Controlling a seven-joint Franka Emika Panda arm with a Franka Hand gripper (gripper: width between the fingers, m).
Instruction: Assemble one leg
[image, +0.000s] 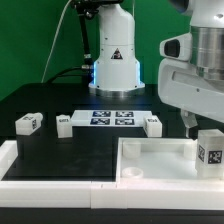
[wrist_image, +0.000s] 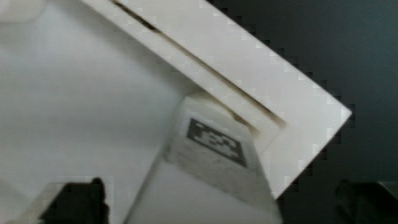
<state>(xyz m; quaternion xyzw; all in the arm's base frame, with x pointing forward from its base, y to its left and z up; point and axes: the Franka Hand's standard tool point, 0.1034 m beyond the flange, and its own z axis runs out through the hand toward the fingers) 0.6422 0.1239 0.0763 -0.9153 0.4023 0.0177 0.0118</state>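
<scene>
counter (image: 60, 100): black, carrying everything; the arm is working over the end on the exterior view's right.
tray (image: 150, 160): big white square piece lying flat at the front, its round corner sockets facing up; the risk is it sliding if the leg is pushing on it at an angle.
marker board (image: 112, 119): flat tag strip lying behind the tray, not involved.
fingers (image: 205, 140): open beside the leg's upper end, not gripping it; both dark fingertips (wrist_image: 75, 200) are showing in the wrist view.
leg (image: 209, 152): standing in the tray's corner on the exterior view's right, tag facing the camera.
spare legs (image: 27, 123): three lying loose on the counter, well apart from the arm.
risk: the leg looks tilted in the wrist view, so it could be missing the socket, jamming on the rim, or slipping.
</scene>
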